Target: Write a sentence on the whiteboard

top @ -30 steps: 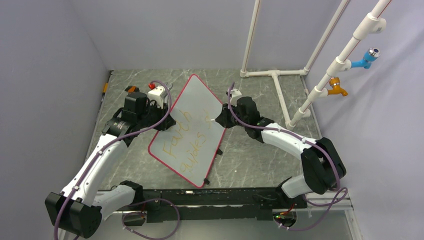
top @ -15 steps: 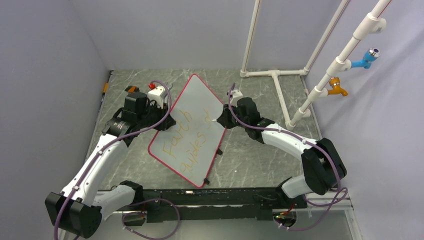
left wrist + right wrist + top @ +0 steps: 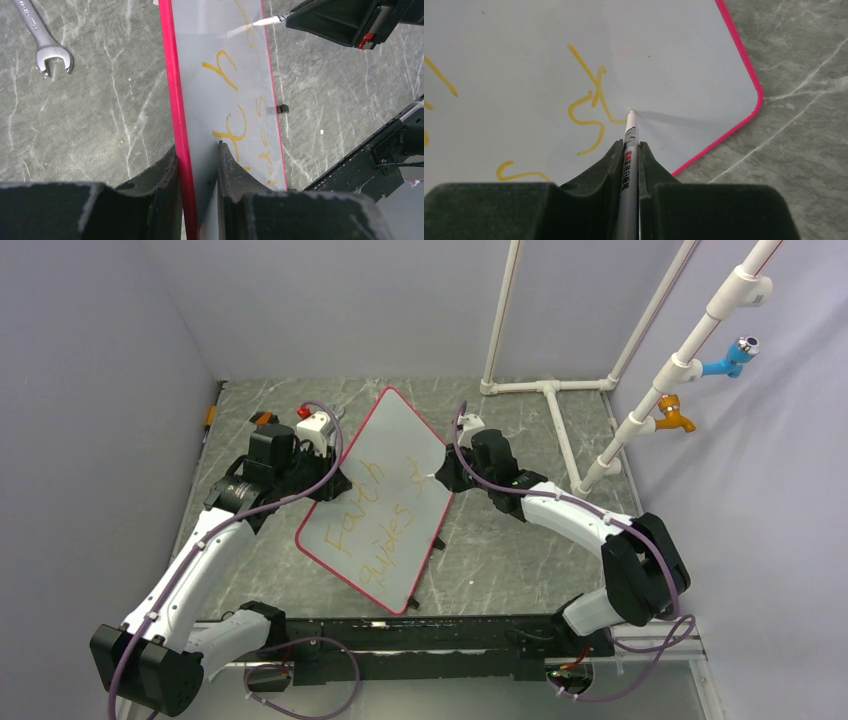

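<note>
**Marker tip on the board, both grippers occupied**

A grey marbled table (image 3: 500, 540) fills the floor of a booth with pale lilac walls. The two arms reach in from its near edge.

The right gripper (image 3: 629, 149) is closed tight on a slim grey-and-white marker pen (image 3: 630, 129), which runs straight out between the jaws. The pen's white tip looks to be touching the board face, just right of a looping yellow stroke. Its shadow meets the tip there.

The left gripper (image 3: 196, 159) is clamped on the whiteboard's edge. One black finger lies outside the thin red rim and the other presses on the white face.

The large white rectangular whiteboard (image 3: 385, 490) has rounded corners. It lies diagonally at mid-table between the two grippers, with one corner pointing to the far wall. The sentence (image 3: 365, 525), in thin yellow-orange handwriting, runs in two lines across its lower half, reading "Faith guides". More strokes lie by the pen. A small black clip (image 3: 282, 108) sits on the board's right rim.

Further out, a silver open-ended wrench (image 3: 42, 37) lies on the table beyond the board's left edge. A white plastic pipe frame (image 3: 545, 390) stands at the far right. It carries a blue tap (image 3: 735, 355) and an orange tap (image 3: 675, 418).
</note>
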